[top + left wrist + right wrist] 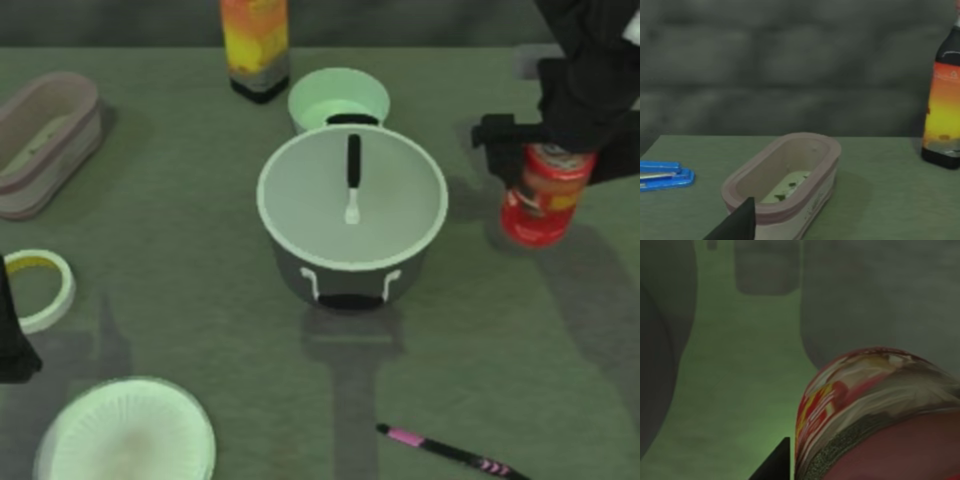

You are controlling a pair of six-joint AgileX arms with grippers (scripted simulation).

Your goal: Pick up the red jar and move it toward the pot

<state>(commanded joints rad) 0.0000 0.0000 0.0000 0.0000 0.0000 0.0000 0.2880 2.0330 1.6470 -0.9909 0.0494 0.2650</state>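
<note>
The red jar [543, 193] hangs tilted just above the table at the right, a short gap from the pot. Its shadow falls on the table beside it. My right gripper [560, 148] is shut on its lid end from above. In the right wrist view the red jar [875, 410] fills the near corner, with one dark fingertip [779, 462] against its side. The grey pot [350, 215] stands at the centre with its pale lid and black-and-white bar handle [353, 178]. My left gripper [15, 345] is parked at the left edge, open, with one finger [737, 224] showing.
An orange-yellow bottle [255, 45] and a white bowl [338, 98] stand behind the pot. A pink oval box [45, 140], a tape ring [38, 290] and a paper plate [125, 430] lie at the left. A pink-black pen [445, 450] lies front right. A blue stapler [662, 175] shows beside the box.
</note>
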